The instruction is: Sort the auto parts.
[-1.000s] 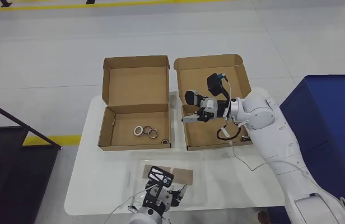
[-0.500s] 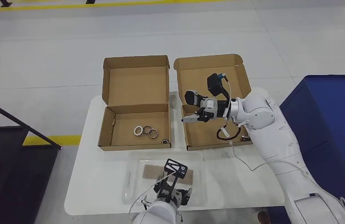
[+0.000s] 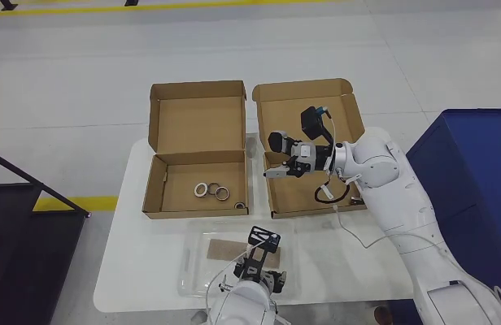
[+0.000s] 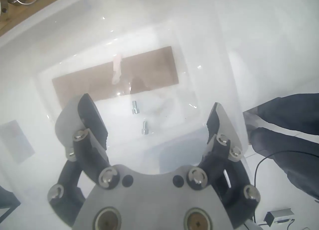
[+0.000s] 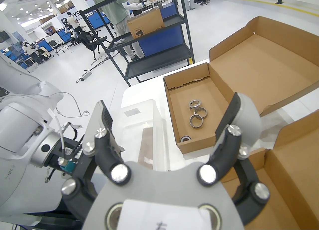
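Two small bright steel bolts (image 4: 134,107) lie in a clear plastic bin (image 4: 219,49) beside a flat cardboard strip (image 4: 149,66), below the left gripper (image 4: 150,102), whose jaws are spread wide and empty. The right gripper (image 5: 169,98), likewise wide and empty, hangs over the right cardboard box (image 5: 294,166). Round steel rings (image 5: 195,116) sit in the left cardboard box (image 5: 199,146).

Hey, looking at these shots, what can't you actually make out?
- Right box floor, top view: the right gripper and its arm cover much of it, so its contents are unclear.
- Two bolts in the clear bin, left wrist view: too small to tell head type.
- Small part in the left box, right wrist view: partly behind the box wall; a speck in the top view.
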